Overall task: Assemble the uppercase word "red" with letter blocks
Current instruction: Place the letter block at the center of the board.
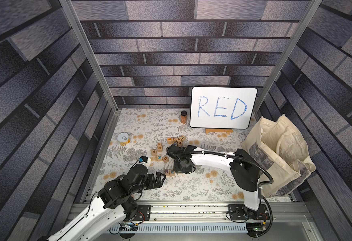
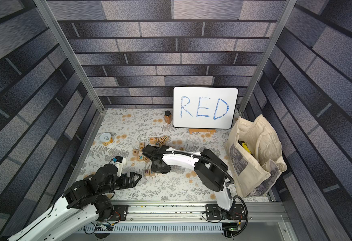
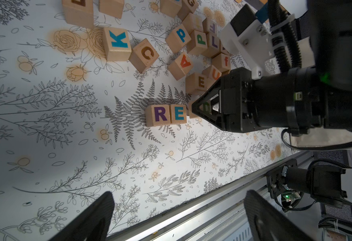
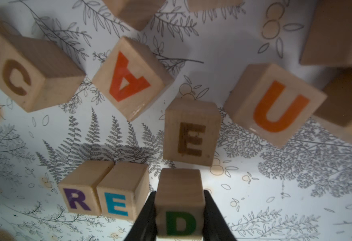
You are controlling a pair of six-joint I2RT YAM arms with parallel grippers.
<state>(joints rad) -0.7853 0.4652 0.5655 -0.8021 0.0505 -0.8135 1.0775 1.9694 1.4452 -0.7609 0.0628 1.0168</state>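
**Right end effector [image 4: 179,210] clamped on the light-wood cube with a green D [image 4: 180,183]**

Black fingers [image 4: 145,219] press two opposite sides of the green-D cube, with its letter face toward the right wrist camera. The cube sits in line with the light-wood cube with a dark-purple R [image 4: 77,198] and the light-wood cube with a blue E [image 4: 116,204], on the E side. R and E touch each other. One finger stands in the narrow gap between E and D. Whether the green-D cube rests on the floral-patterned bench [image 1: 191,187] cannot be told.

Left end effector [image 3: 179,219] hangs near the R end of the row with its fingers wide apart. Nothing is between them, and it does not touch the row.

Loose cubes lie just beyond the row: brown-E cube [image 4: 191,133], red-A cube [image 4: 129,77], orange-U cube [image 4: 275,104] and brown-C cube [image 4: 24,77]. The white board with blue handwritten RED [image 1: 223,107] stands at the back of the bench.
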